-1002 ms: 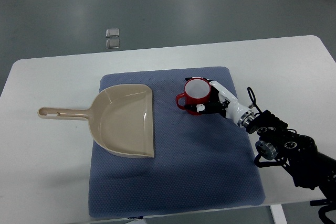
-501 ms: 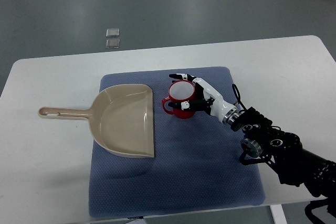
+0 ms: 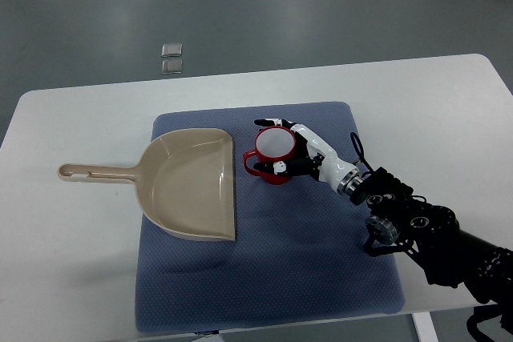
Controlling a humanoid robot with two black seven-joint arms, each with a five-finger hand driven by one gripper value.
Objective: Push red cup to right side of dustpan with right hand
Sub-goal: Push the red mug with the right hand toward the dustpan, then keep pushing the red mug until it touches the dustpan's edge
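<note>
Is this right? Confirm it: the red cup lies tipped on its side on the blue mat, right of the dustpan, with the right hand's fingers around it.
Not quite. The top view shows the red cup standing upright, open mouth up, on the blue mat, right of the dustpan, the right hand around it.

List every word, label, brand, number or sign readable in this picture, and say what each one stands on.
None can be read.
red cup: no print shows.
dustpan: plain beige, no label in view.
blue mat and white table: unmarked.
right hand, curled around the cup: no legible marking.
Two small grey squares on the floor: too small to tell.
</note>
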